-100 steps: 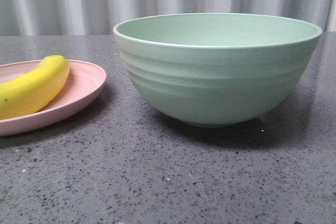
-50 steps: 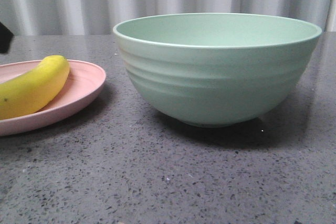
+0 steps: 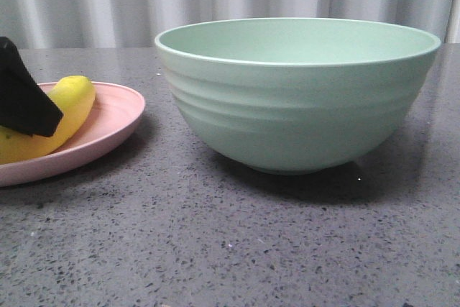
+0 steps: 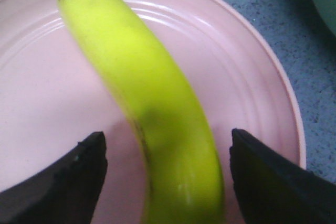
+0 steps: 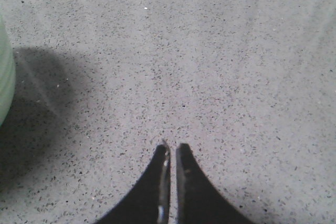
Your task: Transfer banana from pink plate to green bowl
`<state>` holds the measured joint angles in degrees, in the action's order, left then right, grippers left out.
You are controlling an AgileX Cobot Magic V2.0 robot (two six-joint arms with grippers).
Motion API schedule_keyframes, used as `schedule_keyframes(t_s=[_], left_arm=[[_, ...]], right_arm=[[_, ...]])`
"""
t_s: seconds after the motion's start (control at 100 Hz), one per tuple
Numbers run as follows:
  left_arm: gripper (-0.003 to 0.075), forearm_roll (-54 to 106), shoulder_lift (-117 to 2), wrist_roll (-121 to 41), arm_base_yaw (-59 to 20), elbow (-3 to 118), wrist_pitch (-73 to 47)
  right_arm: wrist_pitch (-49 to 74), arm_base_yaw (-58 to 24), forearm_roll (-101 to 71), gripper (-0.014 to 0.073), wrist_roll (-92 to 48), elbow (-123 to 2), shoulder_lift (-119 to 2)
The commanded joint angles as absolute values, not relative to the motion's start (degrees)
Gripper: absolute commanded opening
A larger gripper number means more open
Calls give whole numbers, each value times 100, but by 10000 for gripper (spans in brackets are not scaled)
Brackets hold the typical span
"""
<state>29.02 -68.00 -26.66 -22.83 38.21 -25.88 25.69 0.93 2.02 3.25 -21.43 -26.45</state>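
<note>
A: Status on the banana (image 4: pixel 152 129)?

B: Not moved yet. It lies on the pink plate (image 4: pixel 252 77), which sits on the table (image 3: pixel 237 242) just beside the green bowl (image 3: pixel 295 98). Bowl looks empty as far as the front view shows.

A: Left gripper (image 4: pixel 165 166)?

B: Over the plate, fingers spread wide with 1 on each side of the banana's lower half. There's a gap on both sides, so no contact and nothing gripped.

A: Right gripper (image 5: pixel 172 153)?

B: Fingers pressed together, holding nothing, over bare table near the bowl's edge.

A: So what's left?

B: My read: basically all of it. Close on the banana, lift, carry across to the bowl, release. Only the approach looks done.
</note>
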Motion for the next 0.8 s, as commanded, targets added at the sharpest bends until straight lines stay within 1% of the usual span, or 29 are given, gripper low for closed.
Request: schedule_keyframes(t_s=[0.0, 0.08, 0.15, 0.4, 0.55, 0.66, 0.79], left_arm=[[459, 3054, -6801, -2686, -2337, 4017, -2301], [458, 3054, -6853, -2686, -2337, 4017, -2256], [438, 3054, -6866, -2686, -2337, 4017, -2214], [274, 3054, -6866, -2686, -2337, 4017, -2159], [208, 3054, -6866, -2686, -2337, 4017, -2159], [200, 3054, -6866, -2686, -2337, 4057, -2193], [200, 3054, -6856, -2727, -2337, 4444, -2693]], right_arm=[[2186, 101, 214, -64, 312, -2356, -2718], [2186, 101, 214, -64, 312, -2356, -2718], [2186, 101, 214, -64, 312, -2356, -2718], [2186, 101, 214, -64, 312, -2356, -2718], [2186, 101, 214, -64, 312, -2356, -2718], [2186, 101, 214, -64, 312, -2356, -2718], [2282, 101, 177, -64, 312, -2432, -2720]])
